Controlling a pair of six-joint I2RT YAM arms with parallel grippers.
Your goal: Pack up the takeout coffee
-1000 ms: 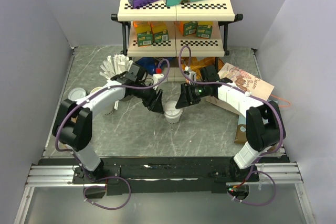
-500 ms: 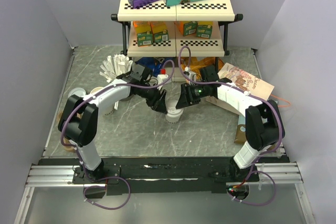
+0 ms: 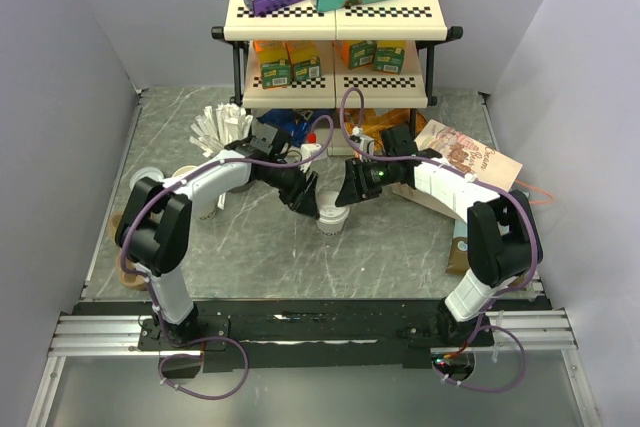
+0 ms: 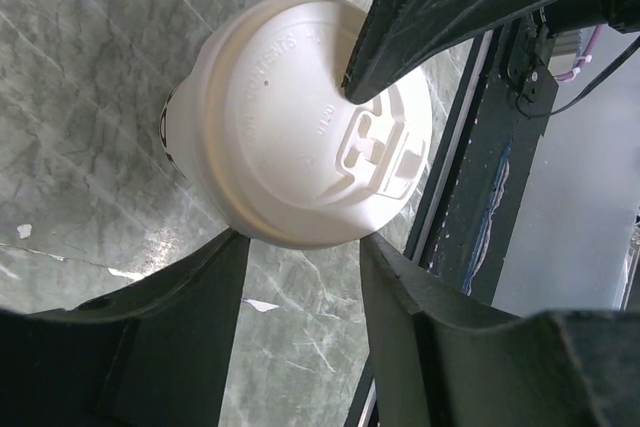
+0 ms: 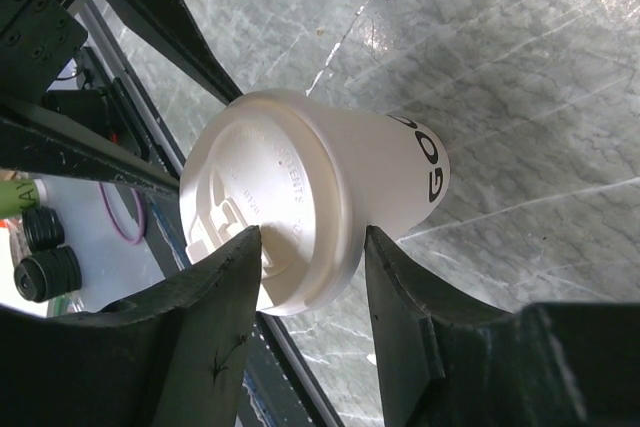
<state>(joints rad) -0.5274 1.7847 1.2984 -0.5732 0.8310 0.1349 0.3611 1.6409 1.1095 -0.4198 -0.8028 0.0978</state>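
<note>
Lidding step — both hands, left (image 4: 300, 247) and right (image 5: 310, 247), have their fingers at the lid rim of the small white lidded paper cup (image 3: 331, 215) at frame centre; next calls for pressing the lid home evenly.

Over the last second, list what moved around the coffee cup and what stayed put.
The left gripper slid right, closing in on the lidded coffee cup, its elbow swinging inward. The right gripper stayed at the cup's other side. The cup stands where it was on the table, lid on. The shelf is unchanged.
</note>
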